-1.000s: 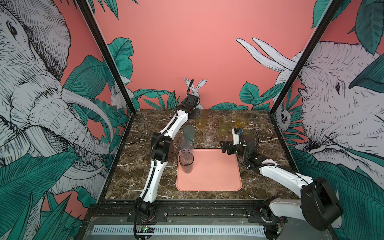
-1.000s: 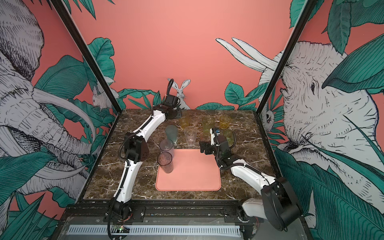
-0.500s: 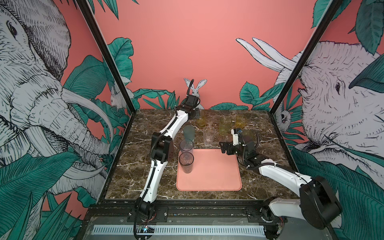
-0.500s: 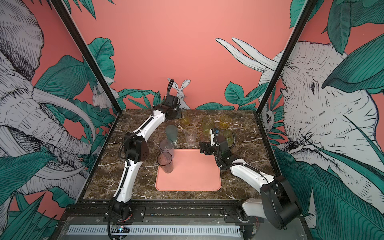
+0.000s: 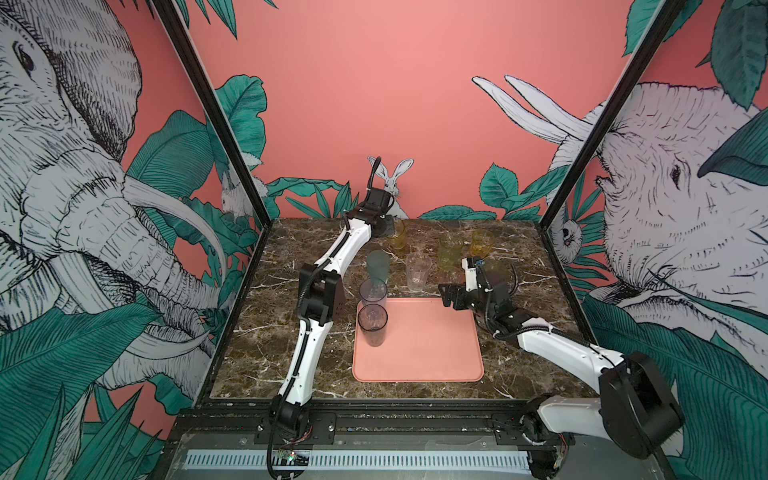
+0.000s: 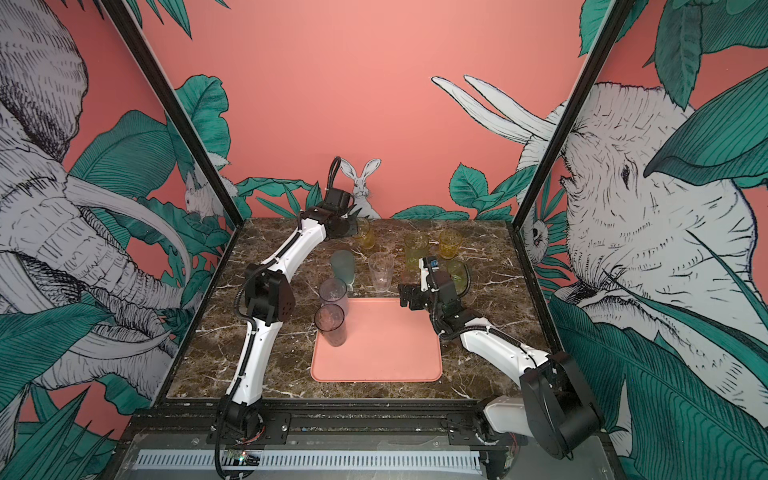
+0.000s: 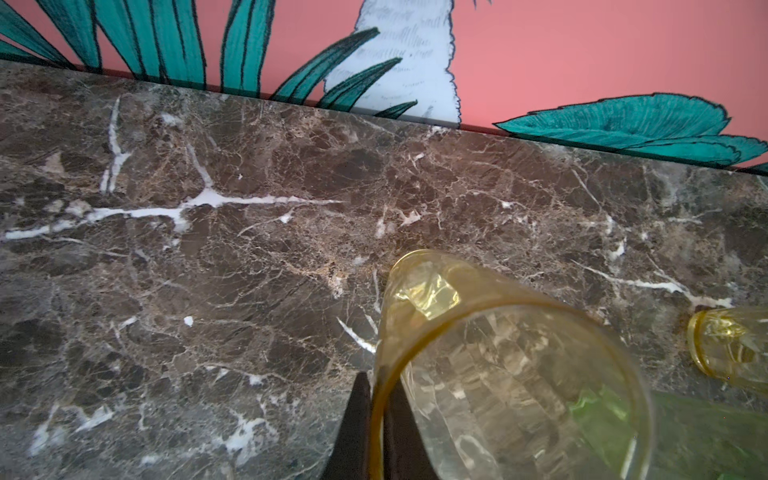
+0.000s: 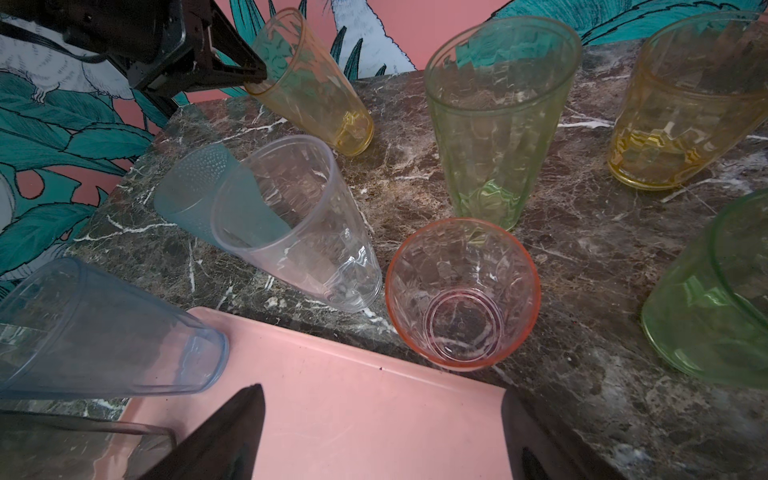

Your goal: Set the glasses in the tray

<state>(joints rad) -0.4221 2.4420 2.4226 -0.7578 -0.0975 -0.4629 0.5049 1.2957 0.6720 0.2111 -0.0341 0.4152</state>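
At the back of the table my left gripper [image 5: 388, 226] [image 7: 377, 415] is shut on the rim of an amber glass [image 5: 397, 236] [image 7: 498, 374], one finger inside and one outside. The salmon tray [image 5: 419, 353] [image 6: 382, 357] holds a smoky grey glass [image 5: 372, 324], and a bluish glass [image 5: 372, 291] [image 8: 104, 328] stands at its far left corner. My right gripper [image 5: 446, 295] [image 8: 382, 432] hangs open over the tray's far right edge with nothing between its fingers. A pink glass [image 8: 461, 291] stands on the marble just beyond that edge.
Behind the tray stand a teal-grey glass [image 5: 378, 264], a clear glass [image 5: 417, 270], a tall green glass [image 5: 451, 249], a short amber glass [image 5: 482, 243] and another green glass [image 8: 715, 299]. The back wall [image 7: 582, 50] is close behind the left gripper.
My left gripper has shut on the amber glass's rim. The right arm and the other glasses have stayed where they were.
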